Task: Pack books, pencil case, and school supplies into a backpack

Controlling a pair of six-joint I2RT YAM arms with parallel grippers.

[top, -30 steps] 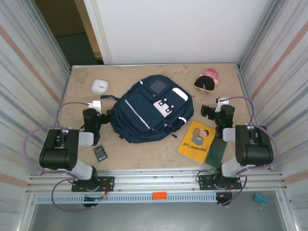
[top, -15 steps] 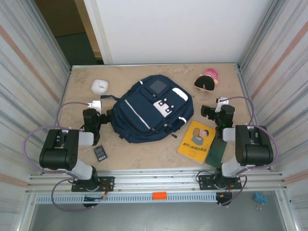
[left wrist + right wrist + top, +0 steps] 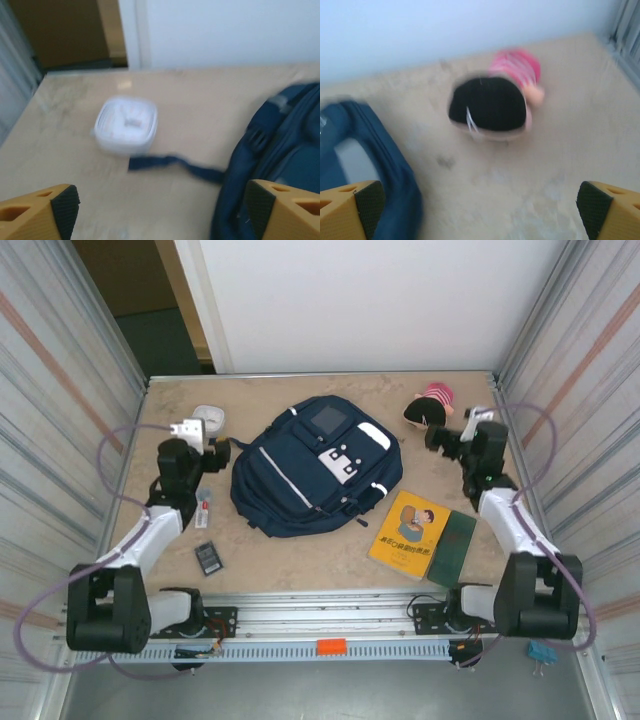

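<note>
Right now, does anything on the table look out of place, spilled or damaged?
Nothing looks spilled or damaged. One small thing: a strap of the backpack trails loose across the table, ending close to the white box. The backpack lies at a slant.

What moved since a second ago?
The left gripper swung forward toward the white squarish container, and the right gripper toward the pink-and-black doll-shaped thing. Jaws open, nothing grabbed. The navy blue fabric backpack, yellow cartoon-covered book and dark green book stayed put.
</note>
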